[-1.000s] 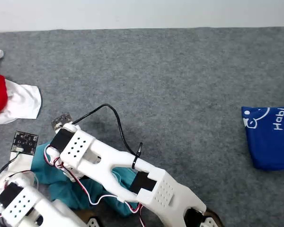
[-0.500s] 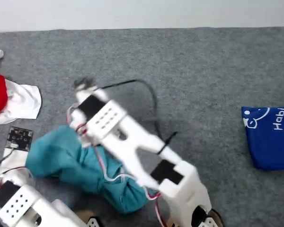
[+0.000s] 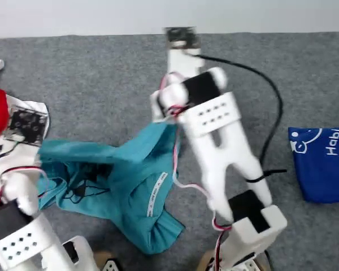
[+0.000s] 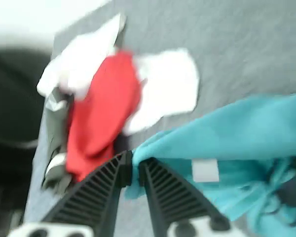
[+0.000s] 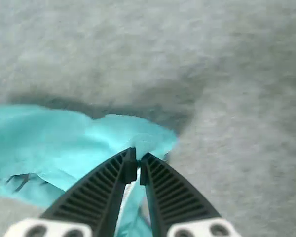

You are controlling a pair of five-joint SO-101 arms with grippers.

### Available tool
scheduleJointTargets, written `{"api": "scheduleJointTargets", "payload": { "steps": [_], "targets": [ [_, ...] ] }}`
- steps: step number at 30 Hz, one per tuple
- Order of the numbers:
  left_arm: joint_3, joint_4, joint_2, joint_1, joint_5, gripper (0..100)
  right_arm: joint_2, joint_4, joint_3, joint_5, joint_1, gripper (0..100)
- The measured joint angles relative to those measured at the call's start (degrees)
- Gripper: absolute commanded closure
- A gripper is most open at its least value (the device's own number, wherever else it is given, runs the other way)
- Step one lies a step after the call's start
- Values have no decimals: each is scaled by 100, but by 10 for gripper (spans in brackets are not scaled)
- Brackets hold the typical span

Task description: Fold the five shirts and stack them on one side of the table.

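— Teal shirt [image 3: 130,180]: where is it?
— Lower centre of the high view, stretched between the arms. The left gripper [image 4: 132,165] pinches its left edge, the right gripper [image 5: 135,159] its upper right corner (both claws clamped on cloth).
— Others?
— Red-and-white shirt [image 3: 22,121] far left, blue shirt [image 3: 322,164] far right.

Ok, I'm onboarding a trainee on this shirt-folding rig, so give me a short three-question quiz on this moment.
1. True or false: the left gripper and the right gripper are both shut on the teal shirt.
2. Which shirt lies folded, apart from both grippers? A) blue shirt B) yellow shirt C) black shirt
3. Fill in: the heap near the left gripper is white and ___.
Key: 1 true; 2 A; 3 red.
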Motion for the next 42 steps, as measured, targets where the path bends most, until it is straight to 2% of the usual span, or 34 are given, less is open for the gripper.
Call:
{"api": "scheduleJointTargets", "payload": {
  "steps": [4, 7, 14, 19, 22, 27, 29, 36, 42],
  "targets": [
    [44, -62, 0, 677, 193, 997, 176, -35, 0, 237, 484, 991],
    [527, -607, 0, 976, 220, 997, 677, -290, 0, 281, 615, 991],
    [1723, -2127, 0, 1090, 237, 997, 2004, -1108, 0, 299, 659, 991],
    [2242, -2708, 0, 1090, 264, 997, 2435, -1635, 0, 413, 659, 987],
    [2374, -2866, 0, 1090, 264, 997, 2576, -1881, 0, 730, 659, 952],
    [2479, -2936, 0, 1090, 264, 997, 2602, -1934, -26, 941, 659, 755],
    [2514, -2945, 0, 1090, 273, 997, 2611, -1829, -255, 941, 659, 715],
    [2514, -2963, 9, 1090, 273, 997, 2620, -1591, -756, 941, 659, 713],
    [2514, -2963, 9, 1090, 273, 997, 3226, -1591, -774, 941, 659, 713]
  ]
}}
